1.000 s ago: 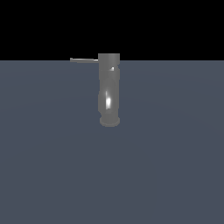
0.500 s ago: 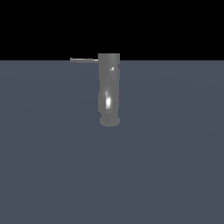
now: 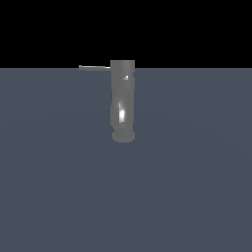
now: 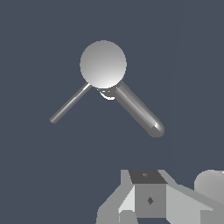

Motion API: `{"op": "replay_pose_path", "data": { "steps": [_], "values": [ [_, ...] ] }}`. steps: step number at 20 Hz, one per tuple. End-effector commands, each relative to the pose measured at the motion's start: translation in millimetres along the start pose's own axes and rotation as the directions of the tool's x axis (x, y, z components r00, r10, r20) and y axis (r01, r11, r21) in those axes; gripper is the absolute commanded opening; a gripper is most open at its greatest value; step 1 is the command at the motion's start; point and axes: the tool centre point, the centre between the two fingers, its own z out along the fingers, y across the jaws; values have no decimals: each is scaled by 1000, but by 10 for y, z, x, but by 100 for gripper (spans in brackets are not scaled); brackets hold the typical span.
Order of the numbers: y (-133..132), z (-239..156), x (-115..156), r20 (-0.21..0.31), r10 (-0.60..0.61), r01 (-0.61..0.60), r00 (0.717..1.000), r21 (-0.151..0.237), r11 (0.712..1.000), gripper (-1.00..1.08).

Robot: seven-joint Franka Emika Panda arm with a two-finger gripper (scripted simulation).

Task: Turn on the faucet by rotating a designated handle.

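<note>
gripper (image 4: 148, 205): only its pale grey body pokes into the edge of the wrist view, fingertips are cut off, so honestly can't tell if it's spread or pressed together. It doesn't show up in the exterior view at all.
floor (image 3: 187, 197): flat dark blue-grey surface under everything.
faucet (image 3: 122, 101): shiny grey cylinder standing upright on the floor, wider round base, bright glint low on the body. From the wrist view you look down on its flat round top (image 4: 103, 64), well apart from the gripper.
spout (image 4: 138, 110): thick rounded tube coming off the cylinder top.
handle (image 3: 94, 67): thin straight rod sticking out level from the top, toward the exterior view's left. Nothing touches it.
</note>
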Motion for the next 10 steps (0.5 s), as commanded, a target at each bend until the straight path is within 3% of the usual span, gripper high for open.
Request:
{"op": "replay_pose_path", "data": {
  "steps": [1,10],
  "values": [
    [-135,89,79,1,65,-65,998,1,998,-100],
    [-597,461,335,-5,288,-288,958,-3,958,-100]
  ]
}}
